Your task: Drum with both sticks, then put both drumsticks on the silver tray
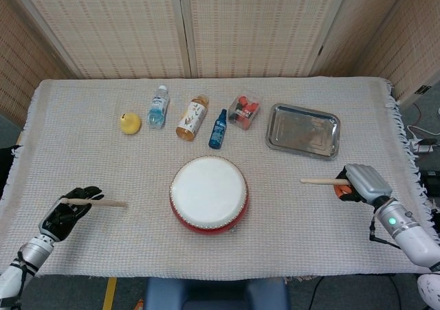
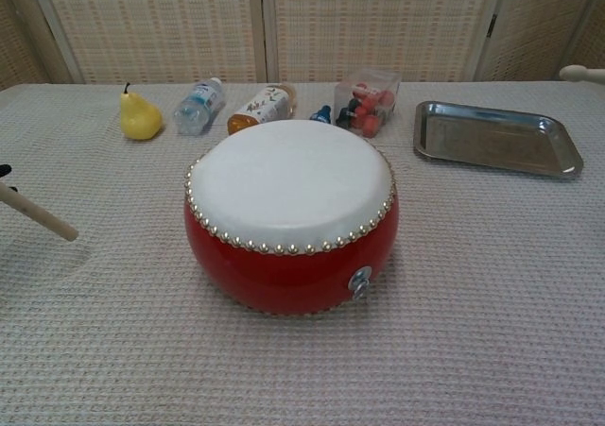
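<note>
Drumsticks are both in hand: the left hand has its fingers clamped on the left stick, tip toward the drum; the right hand grips the right stick. Light, stiff wood, probably best held near the butt.

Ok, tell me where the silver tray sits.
Head view: the silver tray lies on the table's right rear, beside the clear box of red pieces, behind the right hand.
</note>
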Robot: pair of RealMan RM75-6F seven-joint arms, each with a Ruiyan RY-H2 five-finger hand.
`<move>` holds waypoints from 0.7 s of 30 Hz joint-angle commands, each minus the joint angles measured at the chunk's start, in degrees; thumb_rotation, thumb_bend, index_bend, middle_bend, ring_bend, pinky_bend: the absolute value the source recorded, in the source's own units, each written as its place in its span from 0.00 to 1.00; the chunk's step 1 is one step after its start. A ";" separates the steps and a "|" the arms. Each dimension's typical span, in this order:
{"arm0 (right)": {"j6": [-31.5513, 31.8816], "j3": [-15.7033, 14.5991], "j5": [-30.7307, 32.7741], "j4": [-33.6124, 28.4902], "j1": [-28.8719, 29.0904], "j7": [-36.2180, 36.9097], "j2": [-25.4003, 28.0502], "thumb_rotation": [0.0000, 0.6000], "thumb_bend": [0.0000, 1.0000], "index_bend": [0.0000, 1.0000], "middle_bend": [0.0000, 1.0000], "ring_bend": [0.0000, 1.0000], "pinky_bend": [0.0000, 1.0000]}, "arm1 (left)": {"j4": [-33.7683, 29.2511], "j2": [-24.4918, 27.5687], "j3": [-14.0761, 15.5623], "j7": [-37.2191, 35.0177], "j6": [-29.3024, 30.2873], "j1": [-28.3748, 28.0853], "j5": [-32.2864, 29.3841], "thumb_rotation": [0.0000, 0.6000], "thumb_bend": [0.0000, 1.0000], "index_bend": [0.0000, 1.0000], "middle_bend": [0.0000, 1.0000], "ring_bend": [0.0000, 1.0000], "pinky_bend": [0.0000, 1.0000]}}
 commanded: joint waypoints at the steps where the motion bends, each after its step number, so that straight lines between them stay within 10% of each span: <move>1: -0.01 -0.04 0.06 0.07 -0.04 -0.05 -0.10 1.00 0.82 1.00 1.00 1.00 1.00 | 6.14 -0.02 2.89 -7.20 -1.12 -3.03 3.10 1.00 0.34 0.56 0.36 0.26 0.22; 10: 0.30 -0.07 0.07 0.33 -0.46 0.40 -0.16 1.00 0.82 1.00 1.00 1.00 1.00 | 7.84 -2.02 3.23 -6.88 -3.89 -4.25 -1.80 1.00 0.34 0.56 0.44 0.36 0.38; 21: 0.40 0.07 -0.60 0.72 -0.88 1.68 0.26 1.00 0.82 1.00 1.00 1.00 1.00 | -1.87 -3.05 -2.66 17.78 -6.43 -6.06 -11.63 1.00 0.34 0.51 0.47 0.39 0.39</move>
